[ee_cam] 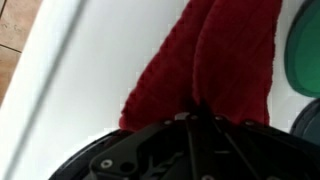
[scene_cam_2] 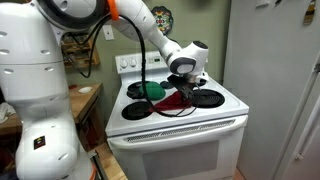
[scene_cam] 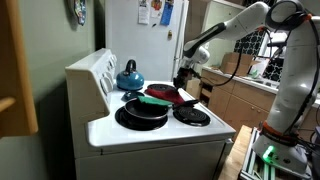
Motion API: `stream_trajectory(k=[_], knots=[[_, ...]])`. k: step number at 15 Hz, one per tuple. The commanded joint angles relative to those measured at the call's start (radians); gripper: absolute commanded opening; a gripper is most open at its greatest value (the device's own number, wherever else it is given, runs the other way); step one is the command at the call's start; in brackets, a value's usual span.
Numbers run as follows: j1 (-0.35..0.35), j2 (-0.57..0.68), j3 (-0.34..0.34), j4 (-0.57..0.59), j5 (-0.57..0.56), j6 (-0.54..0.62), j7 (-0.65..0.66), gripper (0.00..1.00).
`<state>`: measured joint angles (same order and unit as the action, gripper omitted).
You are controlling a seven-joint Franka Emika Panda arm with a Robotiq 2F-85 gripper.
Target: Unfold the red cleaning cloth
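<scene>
The red cleaning cloth (ee_cam: pixel 225 55) covers the middle of the wrist view, its folds gathering into a pinch at my gripper (ee_cam: pixel 195 112). My gripper is shut on the cloth's near edge; the fingertips are hidden by the fabric and the gripper body. In both exterior views the gripper (scene_cam: pixel 185 78) (scene_cam_2: pixel 184 82) sits low over the stove top, with the red cloth (scene_cam: pixel 166 93) (scene_cam_2: pixel 173 100) hanging under it, draped partly over a black burner.
A flat green item (scene_cam: pixel 155 100) (scene_cam_2: pixel 152 90) (ee_cam: pixel 305 50) lies right beside the cloth. A blue kettle (scene_cam: pixel 128 75) stands on a back burner. The white stove top (scene_cam: pixel 150 135) (scene_cam_2: pixel 180 120) has a raised control panel at the back. A fridge (scene_cam: pixel 150 30) stands beside the stove.
</scene>
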<state>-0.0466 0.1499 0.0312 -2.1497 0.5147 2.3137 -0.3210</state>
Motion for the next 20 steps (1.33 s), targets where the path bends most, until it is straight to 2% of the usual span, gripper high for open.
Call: stream_trajectory(k=[1,4,6,9,10,11,12,18,20], knots=[[0.02,-0.033,0.033,0.036,0.038,-0.058,0.018,0.01],[0.037,-0.019,0.069,0.108,0.156,-0.174,-0.002,0.01],[0.055,0.002,0.076,0.148,0.186,-0.237,0.035,0.01],[0.064,0.027,0.082,0.19,0.265,-0.335,0.023,0.01],[0.065,0.038,0.081,0.203,0.282,-0.369,0.021,0.04],[0.064,0.045,0.08,0.215,0.297,-0.407,0.012,0.29],[0.064,0.054,0.078,0.225,0.307,-0.43,0.012,0.31],[0.069,0.078,0.071,0.266,0.31,-0.482,0.018,0.75],[0.081,0.055,0.055,0.255,0.199,-0.439,0.053,0.9]])
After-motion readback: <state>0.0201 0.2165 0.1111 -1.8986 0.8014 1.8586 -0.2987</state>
